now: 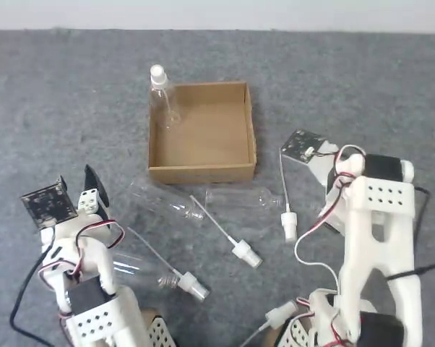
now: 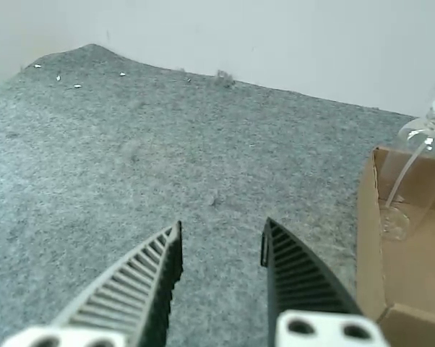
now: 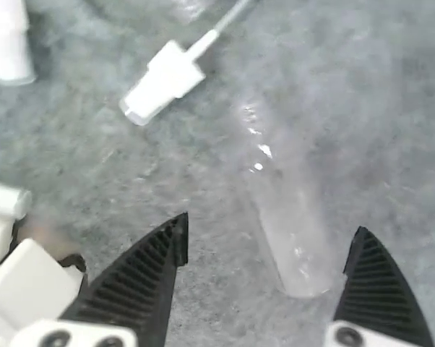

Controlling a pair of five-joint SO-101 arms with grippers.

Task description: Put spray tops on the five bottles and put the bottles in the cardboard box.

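A cardboard box point(image 1: 203, 172) sits mid-table, and a capped clear bottle point(image 1: 160, 100) stands in its far left corner. Three clear bottles lie on the carpet in front: one point(image 1: 162, 198), one point(image 1: 243, 196), and one point(image 1: 141, 267) with a spray top point(image 1: 192, 284) at its neck. Loose spray tops point(image 1: 246, 253) point(image 1: 288, 224) point(image 1: 279, 314) lie nearby. My left gripper point(image 1: 93, 194) point(image 2: 223, 225) is open over bare carpet, left of the box point(image 2: 373, 238) and the standing bottle point(image 2: 420, 166). My right gripper point(image 3: 269, 225) hangs open above a lying bottle point(image 3: 282, 210), with a spray top point(image 3: 163, 81) beyond it.
Grey carpet covers the table up to a pale wall at the back. The right arm's white frame point(image 1: 380, 217) rises at the right. Another white spray top point(image 3: 8, 43) lies at the edge of the right wrist view.
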